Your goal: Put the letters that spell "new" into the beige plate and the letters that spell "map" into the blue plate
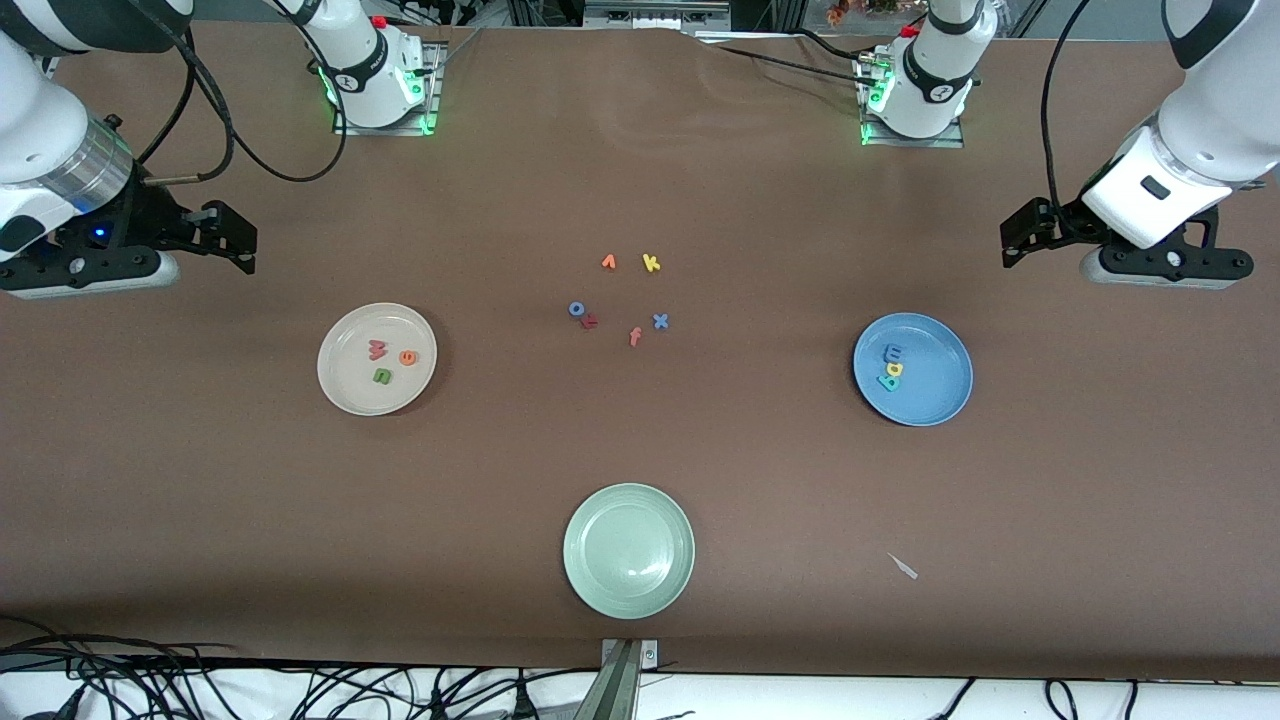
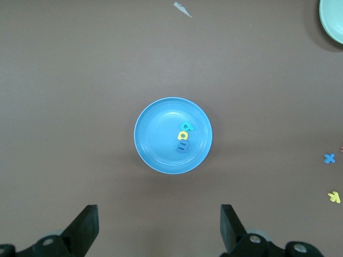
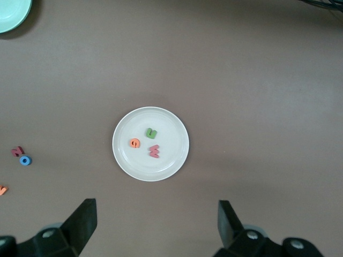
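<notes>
With n [image 1: 381,376], e [image 1: 407,357], w [image 1: 376,348] in the beige plate [image 1: 345,392] and m [image 1: 893,352], a [image 1: 894,369], p [image 1: 887,381] in the blue plate [image 1: 940,390], both the left gripper [image 2: 159,225] and the right gripper [image 3: 155,222] hang open and empty above their plates; the remaining risk is a descent nudging a plate and spilling letters.

We see pale green plate [image 1: 628,550] low centre of front view on brown bench [image 1: 200,500]. Mid-frame cluster: orange v [image 1: 608,262], yellow k [image 1: 651,263], blue o [image 1: 576,309], blue x [image 1: 660,321], salmon f [image 1: 634,337].
</notes>
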Controlling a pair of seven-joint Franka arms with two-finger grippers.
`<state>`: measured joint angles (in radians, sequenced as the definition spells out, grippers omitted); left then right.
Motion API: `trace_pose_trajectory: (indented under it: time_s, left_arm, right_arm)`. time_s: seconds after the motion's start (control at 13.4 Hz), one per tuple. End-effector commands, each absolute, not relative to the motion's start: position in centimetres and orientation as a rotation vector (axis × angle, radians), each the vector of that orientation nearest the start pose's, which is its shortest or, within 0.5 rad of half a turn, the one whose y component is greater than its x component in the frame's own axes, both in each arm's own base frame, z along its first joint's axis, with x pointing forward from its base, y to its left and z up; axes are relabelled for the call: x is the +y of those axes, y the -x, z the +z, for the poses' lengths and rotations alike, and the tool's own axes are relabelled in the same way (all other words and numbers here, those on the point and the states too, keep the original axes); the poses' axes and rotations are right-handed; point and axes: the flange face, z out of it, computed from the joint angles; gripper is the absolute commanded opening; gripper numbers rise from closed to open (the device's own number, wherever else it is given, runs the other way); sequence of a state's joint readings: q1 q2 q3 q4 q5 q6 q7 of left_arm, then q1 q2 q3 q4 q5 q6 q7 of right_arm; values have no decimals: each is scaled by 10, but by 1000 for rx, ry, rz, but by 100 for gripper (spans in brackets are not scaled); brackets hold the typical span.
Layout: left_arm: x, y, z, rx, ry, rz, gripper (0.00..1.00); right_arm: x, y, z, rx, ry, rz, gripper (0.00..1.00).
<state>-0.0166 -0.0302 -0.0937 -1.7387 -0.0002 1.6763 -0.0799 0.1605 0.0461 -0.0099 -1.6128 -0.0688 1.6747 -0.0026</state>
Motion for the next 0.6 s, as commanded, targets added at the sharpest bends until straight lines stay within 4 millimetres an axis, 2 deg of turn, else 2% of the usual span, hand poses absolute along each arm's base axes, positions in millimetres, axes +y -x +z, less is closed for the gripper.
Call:
trace_pose_trajectory:
  time_s: [0.0,0.52]
  left_arm:
    - [-53,-547,574,26,3152,65,100]
    - [-54,-550,570,26,3152,79,100]
  right_arm:
    - [81,-573,593,-249,3185,-26,100]
    - [81,-573,593,-249,3185,-26,100]
